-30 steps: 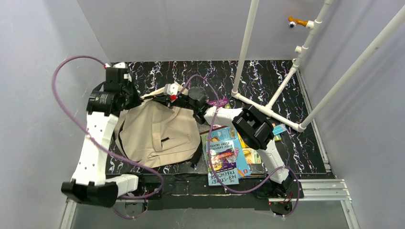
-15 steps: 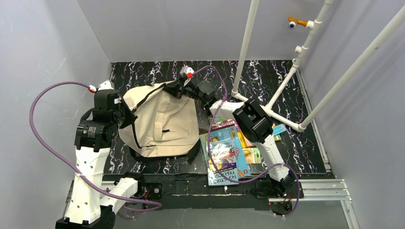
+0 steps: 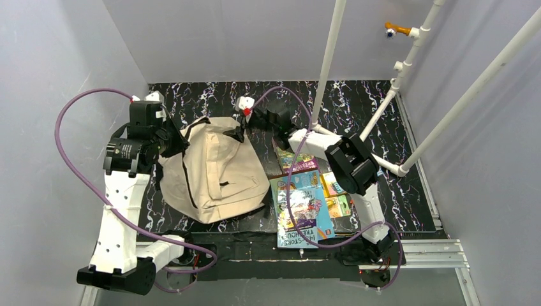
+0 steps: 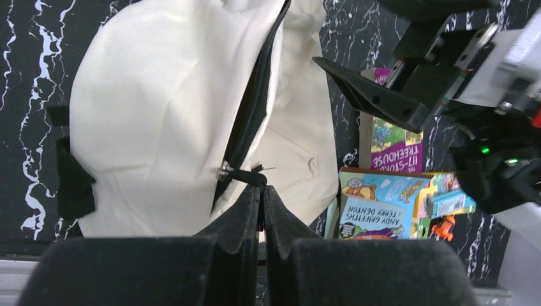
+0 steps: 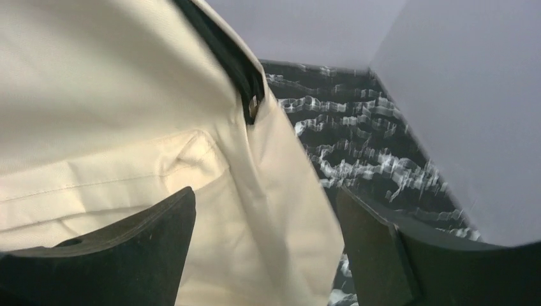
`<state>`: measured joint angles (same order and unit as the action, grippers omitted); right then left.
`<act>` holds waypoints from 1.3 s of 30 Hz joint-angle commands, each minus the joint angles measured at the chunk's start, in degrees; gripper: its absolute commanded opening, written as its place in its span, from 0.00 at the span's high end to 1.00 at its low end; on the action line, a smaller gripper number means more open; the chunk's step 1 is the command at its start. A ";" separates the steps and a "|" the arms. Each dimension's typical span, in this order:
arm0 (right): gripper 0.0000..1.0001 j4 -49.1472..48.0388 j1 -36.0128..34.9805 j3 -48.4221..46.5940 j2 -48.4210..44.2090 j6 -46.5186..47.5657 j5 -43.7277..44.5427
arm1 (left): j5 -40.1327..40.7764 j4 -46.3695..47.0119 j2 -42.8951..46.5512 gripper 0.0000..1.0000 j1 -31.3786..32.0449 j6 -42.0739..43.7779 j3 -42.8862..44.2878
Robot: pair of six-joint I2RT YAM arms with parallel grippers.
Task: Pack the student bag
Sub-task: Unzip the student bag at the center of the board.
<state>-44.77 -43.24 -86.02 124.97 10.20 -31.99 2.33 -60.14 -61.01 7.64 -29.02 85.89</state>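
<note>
Released a moment ago, the bag (image 3: 217,172) has dropped off the right fingers (image 5: 140,236), which were clamped on its far rim a second back and now stand wide. The cloth still stands up off the bench (image 3: 357,102) at the left fingers, left of centre, with the books (image 3: 303,204) just beside its right edge. The left arm is still at the bag's upper left side.

The left fingers (image 4: 245,210) are pressed together and, as far as the wrist view shows, pinch the small black zip tab (image 4: 247,176) at the near end of the zip (image 4: 252,108).

The risk I see is that only one point on the bag is held. If the left arm pulls on the tab with nothing bracing the far rim, the soft bag will likely slide or bunch along the bench instead of the zip running, and it could push into the books. The tab is small, so a sideways tug might slip it out of the pinch. The right fingers hang astride loose cloth, so closing there would grab a fold, not the rim.

From overhead you get the layout, with bag, books and both arms, but the pinch itself is too small to read. The left wrist view shows the tab, the dark zip line, and the right fingers spread above a purple book. The right wrist view shows only cloth, a seam and the zip's far end between its open fingers, and no books.
</note>
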 commanded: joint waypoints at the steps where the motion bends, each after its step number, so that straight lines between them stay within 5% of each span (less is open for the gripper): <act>1: 0.11 15.11 -3.49 -8.78 -6.84 23.49 -10.99 | -4.57 -0.63 1.31 1.00 -0.08 5.29 0.53; 13: 0.16 12.13 -10.32 -19.52 -1.43 19.17 -20.18 | -5.57 -0.71 2.58 1.00 -0.08 5.67 -0.42; 16: 0.22 10.79 -11.29 -19.75 -0.72 18.99 -19.53 | -5.82 -0.81 2.61 1.00 -0.06 5.72 -0.06; 19: 0.42 9.52 -12.04 -19.94 0.04 19.06 -16.82 | -5.95 -0.87 2.78 1.00 -0.08 5.57 -0.11; 21: 0.72 3.72 -12.04 -17.73 0.10 16.77 -9.54 | -5.54 -1.41 3.15 1.00 -0.08 5.43 0.09; 22: 0.99 1.62 -12.04 -18.60 0.59 12.13 -1.81 | -5.03 -1.67 4.08 1.00 -0.08 4.80 -0.79; 28: 0.99 8.51 -6.20 -31.07 8.21 -15.15 31.12 | 0.57 -4.16 11.79 1.00 -0.08 -0.54 -7.78; 39: 0.99 24.60 -5.91 -51.33 18.03 -24.97 55.01 | -10.28 0.84 17.07 1.00 -0.08 -9.05 -22.39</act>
<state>-23.14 -51.59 -131.35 141.78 -10.17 2.87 -1.37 -54.41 -47.64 7.31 -33.56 69.17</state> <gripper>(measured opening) 0.043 0.014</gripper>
